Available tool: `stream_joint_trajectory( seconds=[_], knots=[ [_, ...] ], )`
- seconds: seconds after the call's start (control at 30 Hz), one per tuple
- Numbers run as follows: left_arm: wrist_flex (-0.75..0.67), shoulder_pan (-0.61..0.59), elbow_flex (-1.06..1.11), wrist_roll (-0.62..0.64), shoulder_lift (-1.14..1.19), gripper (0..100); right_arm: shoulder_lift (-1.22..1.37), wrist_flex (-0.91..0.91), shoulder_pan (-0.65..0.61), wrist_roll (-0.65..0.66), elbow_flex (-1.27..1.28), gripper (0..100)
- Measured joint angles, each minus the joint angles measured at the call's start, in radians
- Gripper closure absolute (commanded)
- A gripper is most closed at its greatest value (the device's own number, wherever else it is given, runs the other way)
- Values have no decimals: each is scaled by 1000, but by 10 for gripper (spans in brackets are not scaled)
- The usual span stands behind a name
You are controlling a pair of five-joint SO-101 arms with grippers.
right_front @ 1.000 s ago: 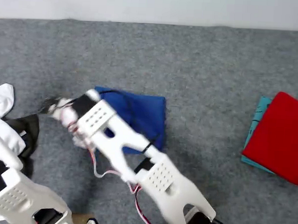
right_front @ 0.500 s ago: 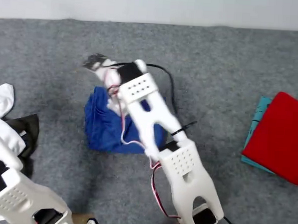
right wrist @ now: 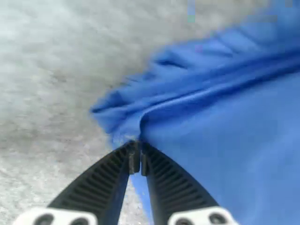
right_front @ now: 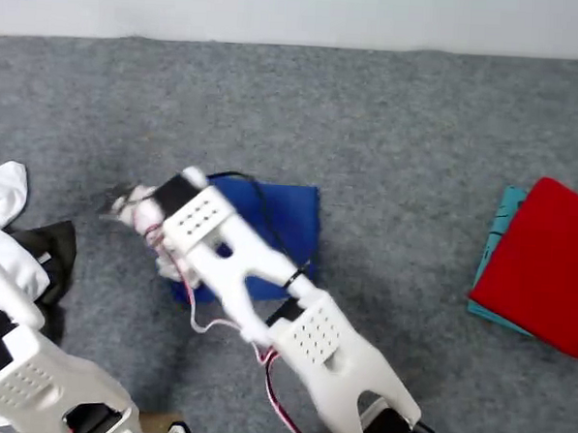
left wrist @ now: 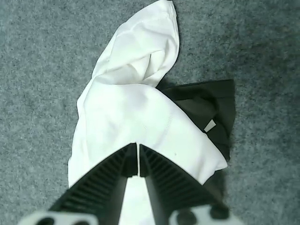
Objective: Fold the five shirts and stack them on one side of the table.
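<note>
Right end effector (right wrist: 135, 157) clenched on blue shirt (right_front: 294, 212) edge, probably to drag a fold across. Tabletop (right_front: 400, 135) grey. Blue shirt sits mid-tabletop. Red shirt (right_front: 543, 264) lies folded on teal shirt (right_front: 497, 227) at one side, looks like the stack. White shirt (left wrist: 136, 108) overlaps black shirt (left wrist: 206, 105) on the opposite side, both unfolded. Left end effector (left wrist: 138, 154) clenched over white shirt.

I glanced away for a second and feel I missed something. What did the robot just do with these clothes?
The right claw, shut on the blue shirt, swung away from the robot's base, bunching the cloth, then came back leftward; the shirt's edge is still bunched. The left claw above the white shirt, the black shirt, and the red shirt atop the teal shirt stayed put.
</note>
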Motion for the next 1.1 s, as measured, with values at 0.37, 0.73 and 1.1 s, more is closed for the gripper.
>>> stream_joint_trajectory(
  seconds=[0.37,0.73,1.1],
  knots=[
    [0,0,0,0,0,985,-161,-3,166,0,0,988],
    [0,0,0,0,0,985,20,-505,195,-2,0,988],
    [0,0,3,0,0,985,135,-546,195,0,-95,988]
  ],
)
